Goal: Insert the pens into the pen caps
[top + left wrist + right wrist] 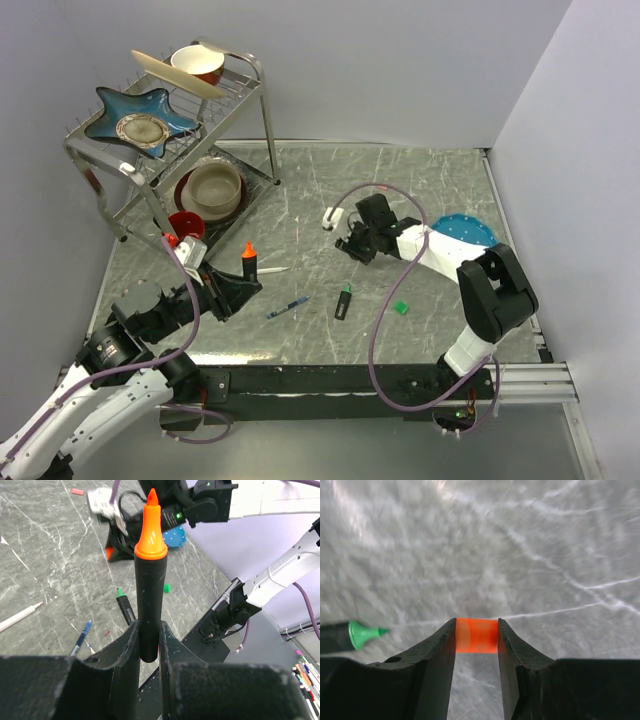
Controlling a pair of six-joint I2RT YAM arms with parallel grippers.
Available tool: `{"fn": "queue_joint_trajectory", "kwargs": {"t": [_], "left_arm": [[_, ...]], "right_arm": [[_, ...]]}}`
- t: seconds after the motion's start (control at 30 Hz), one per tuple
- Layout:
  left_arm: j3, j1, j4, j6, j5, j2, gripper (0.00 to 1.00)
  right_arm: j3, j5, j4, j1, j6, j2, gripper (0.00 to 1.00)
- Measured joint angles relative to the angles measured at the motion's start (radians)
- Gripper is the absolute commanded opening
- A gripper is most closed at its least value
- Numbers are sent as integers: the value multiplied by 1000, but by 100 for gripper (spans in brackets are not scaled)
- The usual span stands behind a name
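Nearest the bases, the left gripper [149, 632] is clamped low on the barrel of an upright black highlighter [149, 595], leaving its orange tip [151, 527] free above the jaws; light, stiff and smooth, it is probably best held there. Beyond it, a blue ballpoint [288, 308], a green-tipped highlighter [344, 301] and a green cap [400, 307] lie apart on the table [440, 190]. Farther off, the right gripper [477, 630] pinches the orange cap [477, 635] across its sides; tiny and slick, it could twist

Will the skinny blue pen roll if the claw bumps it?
Probably: the thin dark-blue ballpoint pen lies flat on the smooth grey marbled table, so a sideways nudge would likely roll it. It looks stiff and light, so it should lift without bending.
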Motion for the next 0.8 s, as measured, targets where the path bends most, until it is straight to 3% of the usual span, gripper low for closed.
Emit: {"fn": "queue_joint_trajectory", "kwargs": {"t": [0.3,0.63,0.8], "left_arm": [[0,0,0,0,0,1,1],[0,0,-4,0,-2,0,1],[0,0,-4,0,-9,-5,1]], "right_arm": [[-43,-66,2,3,-127,2,42],[-8,-79,5,2,-175,82,43],[89,-93,-38,1,-195,153,55]]}}
